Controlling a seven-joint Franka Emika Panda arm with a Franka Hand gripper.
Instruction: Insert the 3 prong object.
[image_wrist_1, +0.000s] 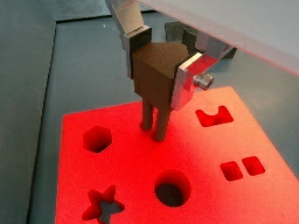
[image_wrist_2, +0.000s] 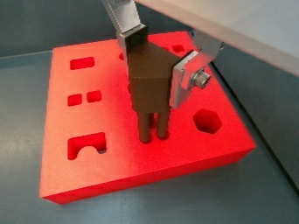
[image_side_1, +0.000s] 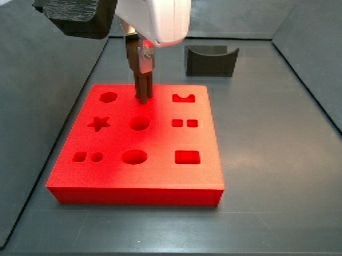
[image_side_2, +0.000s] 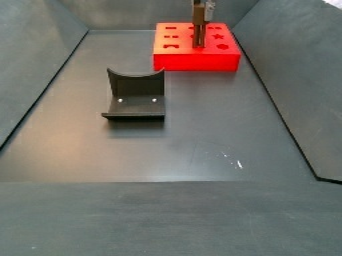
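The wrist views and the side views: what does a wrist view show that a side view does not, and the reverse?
Only a wrist view shows the end effector closely: silver fingers shut on the 3 prong object, whose prongs reach into their holes in the red block.

Only a side view shows all of the dark grey curved block on the floor, apart from the red block.

Both show the red block with its shaped holes and the piece standing upright over it.

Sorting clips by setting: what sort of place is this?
Likely a lab test cell for robot insertion: a grey walled bin floor, a red block with shaped holes, and the hand over it holding the 3 prong object.
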